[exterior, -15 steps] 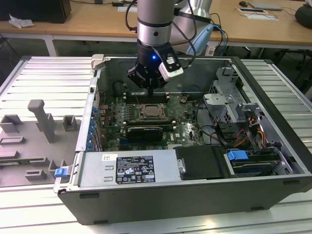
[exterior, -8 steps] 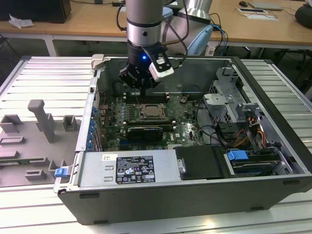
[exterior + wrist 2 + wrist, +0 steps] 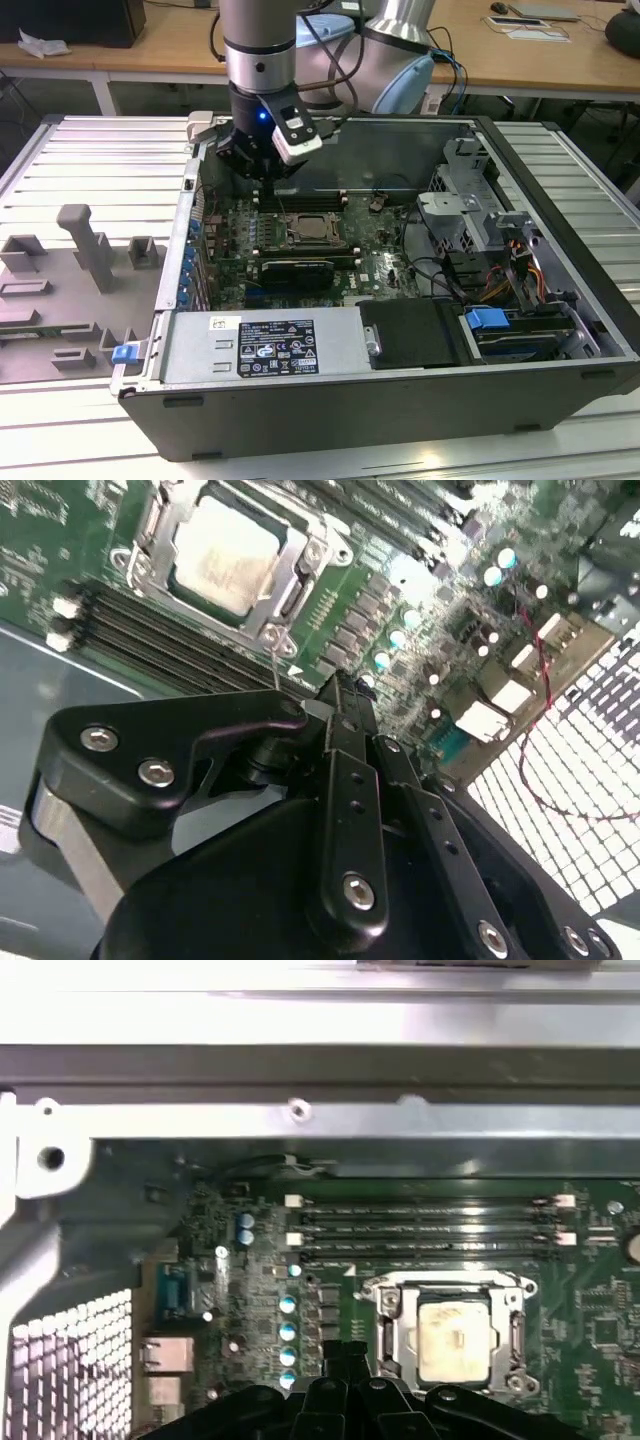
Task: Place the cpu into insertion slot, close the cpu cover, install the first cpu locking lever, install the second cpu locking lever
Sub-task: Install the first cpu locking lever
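Cpu (image 3: 225, 555) in insertion slot (image 3: 318, 552) (gripper (image 3: 342, 692) nearby, closed)

Exterior view high, distant, over the open case (image 3: 400, 420); both wrist views close, sharing the insertion slot (image 3: 300, 575) (image 3: 388, 1332).

Even, bright room light fills the exterior view and lays a pale sheen on the ribbed silver metal table (image 3: 90, 150). The inside of the dark-grey open computer case (image 3: 560, 395) is dimmer. In the first wrist view the bare metal case frame (image 3: 450, 1120) is washed nearly white. In both wrist views the pale silver square cpu (image 3: 455, 1340) (image 3: 225, 555) glares, soft and bleached. In the second wrist view the perforated white grille (image 3: 590, 780) is overexposed, and the glossy black gripper (image 3: 340, 685) carries soft highlights.
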{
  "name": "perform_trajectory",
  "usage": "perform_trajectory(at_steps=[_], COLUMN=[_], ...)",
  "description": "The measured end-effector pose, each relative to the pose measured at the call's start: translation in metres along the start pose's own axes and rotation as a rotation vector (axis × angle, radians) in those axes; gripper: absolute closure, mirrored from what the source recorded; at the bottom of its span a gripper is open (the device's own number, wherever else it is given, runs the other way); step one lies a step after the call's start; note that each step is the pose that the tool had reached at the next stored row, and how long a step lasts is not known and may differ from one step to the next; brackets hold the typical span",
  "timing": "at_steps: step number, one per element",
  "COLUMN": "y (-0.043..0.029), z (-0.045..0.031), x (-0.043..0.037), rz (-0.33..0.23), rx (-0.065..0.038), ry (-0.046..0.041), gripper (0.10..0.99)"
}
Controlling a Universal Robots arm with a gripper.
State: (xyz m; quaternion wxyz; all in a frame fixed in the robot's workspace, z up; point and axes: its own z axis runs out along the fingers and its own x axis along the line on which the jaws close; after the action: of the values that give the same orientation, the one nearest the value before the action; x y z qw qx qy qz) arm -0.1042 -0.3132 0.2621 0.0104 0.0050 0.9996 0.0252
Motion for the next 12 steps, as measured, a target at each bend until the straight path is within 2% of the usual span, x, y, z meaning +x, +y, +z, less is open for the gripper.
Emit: perform_trajectory(at_steps=[9,12], y=[0.0164,0.0192], z=[0.0042,0.0052], x=[0.0022,0.0016], rz=[-0.002,-0.004], rx=[-0.001,-0.001], ry=[0.0,0.0001], gripper=[0.98,0.98])
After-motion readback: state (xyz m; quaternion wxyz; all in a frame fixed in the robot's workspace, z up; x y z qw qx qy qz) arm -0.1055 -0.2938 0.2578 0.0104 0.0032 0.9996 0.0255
